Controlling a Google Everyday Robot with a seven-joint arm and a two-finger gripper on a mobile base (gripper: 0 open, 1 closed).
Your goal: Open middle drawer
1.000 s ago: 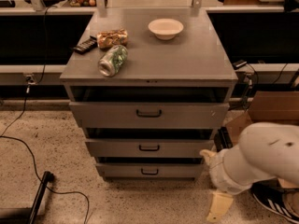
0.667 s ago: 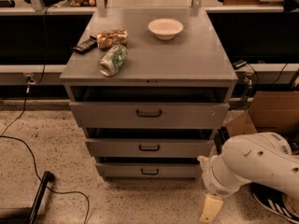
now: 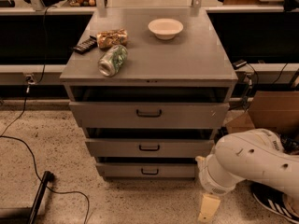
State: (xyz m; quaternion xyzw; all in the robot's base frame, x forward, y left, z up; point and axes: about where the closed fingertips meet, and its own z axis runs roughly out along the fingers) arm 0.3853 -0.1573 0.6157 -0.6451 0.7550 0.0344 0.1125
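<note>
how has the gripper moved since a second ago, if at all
Yes: the gripper, low by the floor, has moved down, near the right end of the bottom drawer. It is apart from the middle drawer.

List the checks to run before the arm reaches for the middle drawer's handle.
1. Front of the middle drawer in view: ok.
2. Its black handle unobstructed: ok.
3. The gripper at that handle: not ok; it hangs near the floor, right of the bottom drawer.
4. The arm clear of the pull path: cannot tell.
5. The bowl set back from the front edge: ok.
</note>
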